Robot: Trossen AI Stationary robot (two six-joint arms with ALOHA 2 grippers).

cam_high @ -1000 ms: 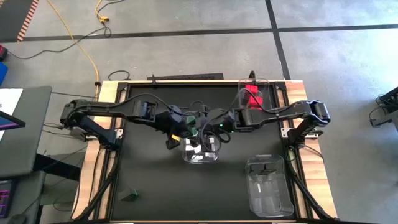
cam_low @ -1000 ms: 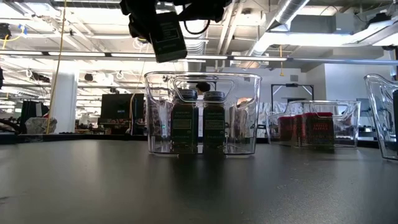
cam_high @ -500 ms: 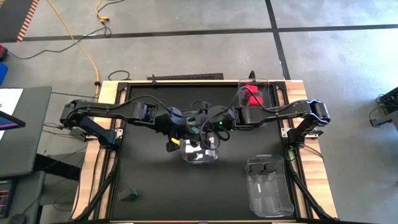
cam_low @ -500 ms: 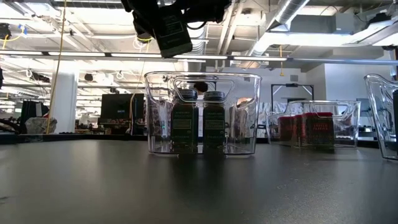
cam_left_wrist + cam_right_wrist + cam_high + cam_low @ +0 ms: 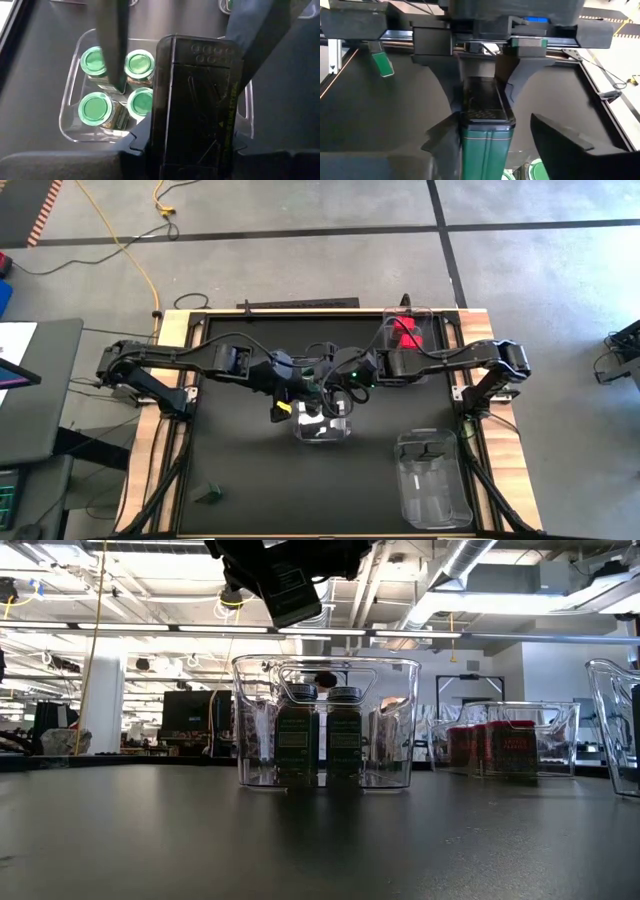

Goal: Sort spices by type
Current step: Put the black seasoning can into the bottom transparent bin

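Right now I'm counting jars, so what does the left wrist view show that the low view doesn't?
Only the left wrist view: four green-topped jars from above. Only the low view: red boxes in a farther bin. Both: the clear bin under the dark tin, which the left gripper holds, right gripper open beside it.

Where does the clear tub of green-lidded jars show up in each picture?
High view: clear tub at the centre, under both arms.
Low view: dead centre.
Left wrist view: behind the dark tin.
Right wrist view: only green lids show.
Shared landmark: the dark tin, held by the left end effector above the tub.
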